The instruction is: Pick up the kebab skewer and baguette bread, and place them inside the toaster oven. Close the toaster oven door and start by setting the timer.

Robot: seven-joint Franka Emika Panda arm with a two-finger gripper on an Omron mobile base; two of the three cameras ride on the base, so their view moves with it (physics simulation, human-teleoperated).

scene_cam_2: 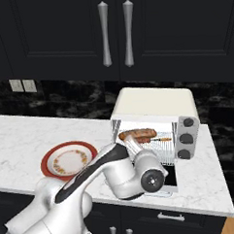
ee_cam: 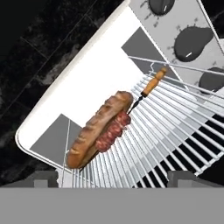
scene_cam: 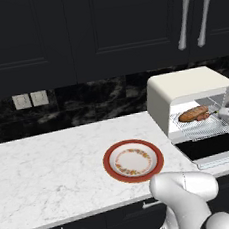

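While the oven stands open, you have this layout across the counter, left to right:

Wall outlets (scene_cam: pixel 30 100): on the dark backsplash, well apart from the work.
Counter (scene_cam: pixel 51 164): white marble.
Plate (scene_cam: pixel 133 161): red-rimmed, just left of the oven.
Toaster oven (scene_cam: pixel 183 86): cream-white box, wire rack (ee_cam: pixel 175 131) in view.
Toaster oven door (scene_cam: pixel 211 148): folded down flat over the counter edge.
Baguette bread (ee_cam: pixel 98 129): lying on the rack inside the oven.
Kebab skewer (ee_cam: pixel 127 116): on the rack, touching the bread's side, orange handle toward the knobs (scene_cam_2: pixel 187 137).
Gripper (ee_cam: pixel 113 177): you see both fingertips spread wide and holding nothing, just in front of the rack.
Obstruction: your arm's wrist (scene_cam_2: pixel 141 176) covers part of the door in the right base view.
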